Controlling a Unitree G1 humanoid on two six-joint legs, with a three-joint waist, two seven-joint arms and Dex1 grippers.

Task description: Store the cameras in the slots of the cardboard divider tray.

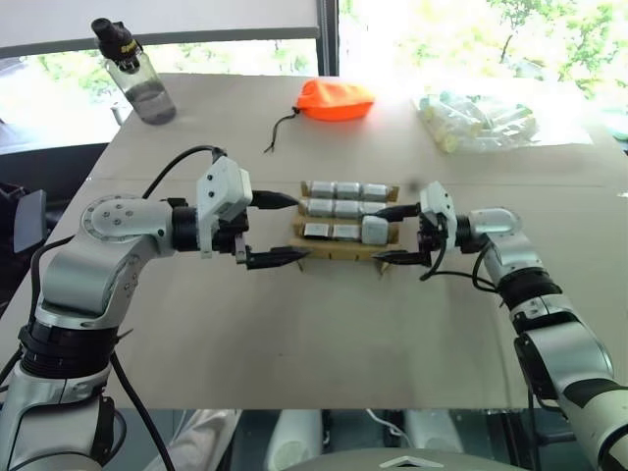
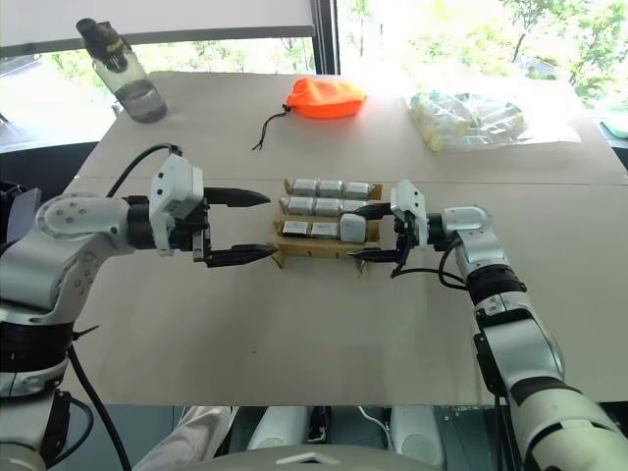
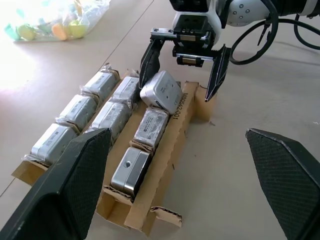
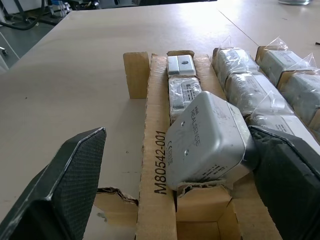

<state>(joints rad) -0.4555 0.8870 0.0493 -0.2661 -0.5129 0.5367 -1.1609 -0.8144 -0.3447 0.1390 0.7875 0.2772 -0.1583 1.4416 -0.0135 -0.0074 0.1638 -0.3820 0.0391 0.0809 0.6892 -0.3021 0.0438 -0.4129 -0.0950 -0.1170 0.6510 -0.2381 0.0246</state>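
The last camera sits tilted and proud of its slot at the right end of the cardboard divider tray's near row, so the step in hand looks like seating it. To do that well, I judge the right tool should press down on the raised corner, pushing straight into the slot rather than sideways, since a sideways push could slide the light tray. The right tool's fingers stand apart around that end of the tray, one finger close against the tilted camera and the other outside the tray wall, gripping nothing. The left tool hangs with fingers apart at the tray's opposite end, holding nothing, well placed to brace it. The tray lies around the middle of the surface. Its far and middle rows each hold three wrapped cameras lying flat; the near row holds two seated cameras plus the tilted one.
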